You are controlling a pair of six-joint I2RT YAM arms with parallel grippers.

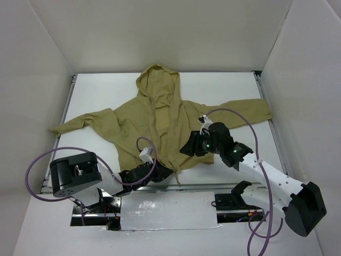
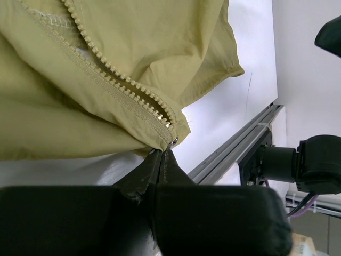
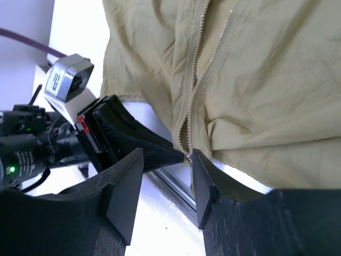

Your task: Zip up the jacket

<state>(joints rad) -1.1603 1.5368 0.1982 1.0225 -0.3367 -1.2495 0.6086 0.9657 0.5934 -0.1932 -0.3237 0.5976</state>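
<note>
The jacket (image 1: 154, 120) lies flat and wrinkled in the middle of the white counter (image 1: 106, 88). Its hood (image 1: 157, 80) points to the top of the frame and its sleeves (image 1: 80, 121) spread out to both sides. The hem lies toward the bottom of the frame, near the arm bases.

The left tool (image 1: 167, 172) sits at the lower centre of the overhead view, right at the hem. In its own wrist view the left tool (image 2: 161, 158) has its fingers pressed together, pinching the jacket (image 2: 133, 32) at the very foot of the zipper (image 2: 120, 77). The two rows of teeth lie close together there and run toward the upper left of that frame.

The right tool (image 1: 186, 148) is just above and to the right of the left one in the overhead view, over the lower front of the jacket. In the right wrist view its jaws stand apart and grip nothing. The right tool (image 3: 166, 160) frames the zipper's lower end, where the left tool (image 3: 133, 136) comes in from the left as a black wedge. The zipper (image 3: 198, 64) climbs from there to the top of the frame, and its rows part near the top. The right tool does not touch the cloth.
</note>
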